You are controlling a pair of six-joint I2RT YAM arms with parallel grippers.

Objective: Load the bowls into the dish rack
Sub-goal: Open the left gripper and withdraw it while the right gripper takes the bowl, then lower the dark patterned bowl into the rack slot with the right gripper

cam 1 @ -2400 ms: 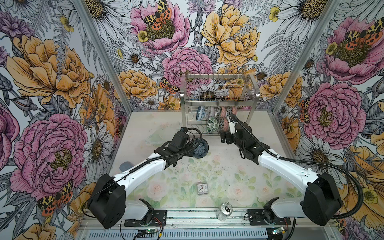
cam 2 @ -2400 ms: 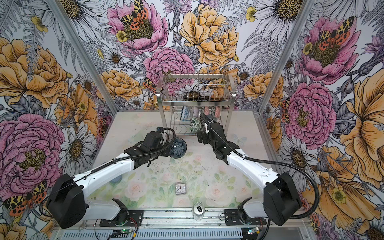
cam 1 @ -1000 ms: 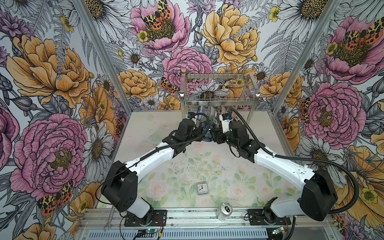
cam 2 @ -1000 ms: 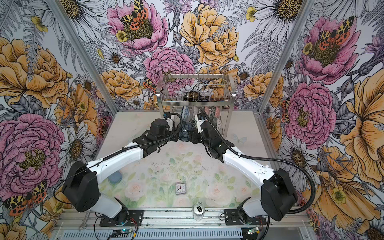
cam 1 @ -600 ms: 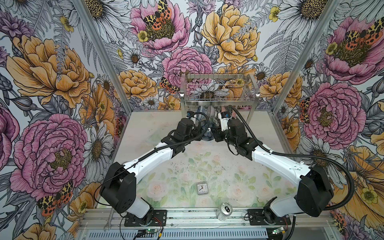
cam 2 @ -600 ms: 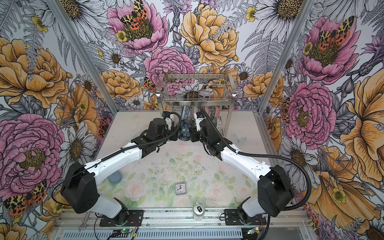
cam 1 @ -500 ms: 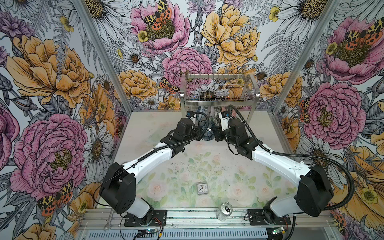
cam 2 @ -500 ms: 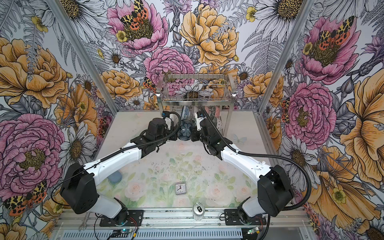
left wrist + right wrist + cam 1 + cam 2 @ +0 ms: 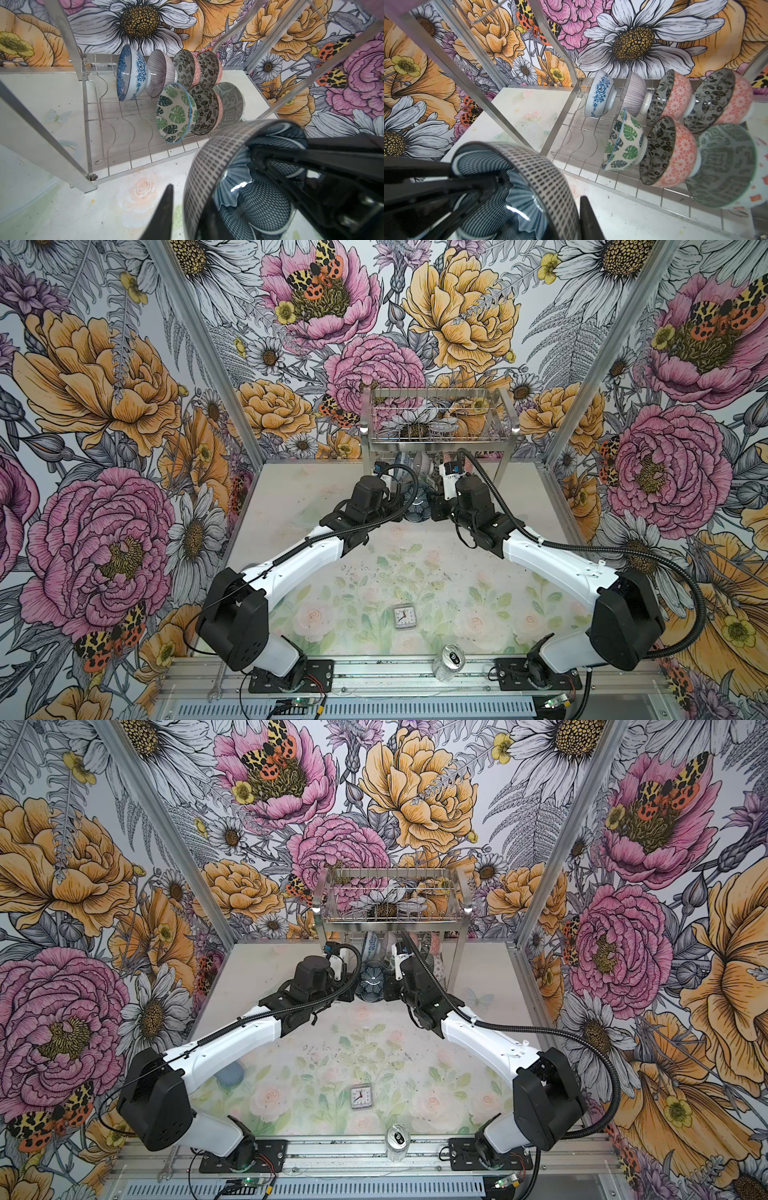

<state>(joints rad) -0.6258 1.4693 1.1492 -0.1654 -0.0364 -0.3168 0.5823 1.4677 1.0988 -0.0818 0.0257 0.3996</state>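
1. Presently, right gripper point(image 9: 433, 506): jaws closed on the rim of the dark blue bowl point(image 9: 417, 502). Its outer finger point(image 9: 591, 220) sits against the checked outside wall, and the inner finger is hidden.
2. Left gripper point(image 9: 404, 501): jaws parted, holding nothing. Its outer finger point(image 9: 164, 209) stands clear of the same bowl's wall, with table showing in the gap.
3. Change: a second ago the left gripper had the bowl clamped and the right stood open beside it. The grip has swapped, which I judge a hand-over, so seating the bowl falls to the right arm.
4. Dark blue bowl: on edge, off the table, between the two grippers. It is just in front of the dish rack point(image 9: 440, 443), not yet in it.
5. Rack, lower tier point(image 9: 145, 164): seven bowls on edge in two rows.
   - Back row: blue floral bowl point(image 9: 131, 76), striped bowl point(image 9: 161, 72), two black-leaf bowls point(image 9: 186, 68), pink outside.
   - Front row: green leaf bowl point(image 9: 176, 112), a third black-leaf bowl point(image 9: 205, 112), green geometric bowl point(image 9: 230, 104).
   - The wavy slots beside the blue floral and green leaf bowls are free, the likely destination.
6. Rack, upper basket tier point(image 9: 395, 920): no bowl visible in it.
7. Table point(image 9: 291, 497): a blue-grey round piece point(image 9: 230, 1075) lies partly under the left arm, possibly a bowl still to load. The small clock point(image 9: 404, 616) and drink can point(image 9: 451, 659) sit near the front edge, outside the job.
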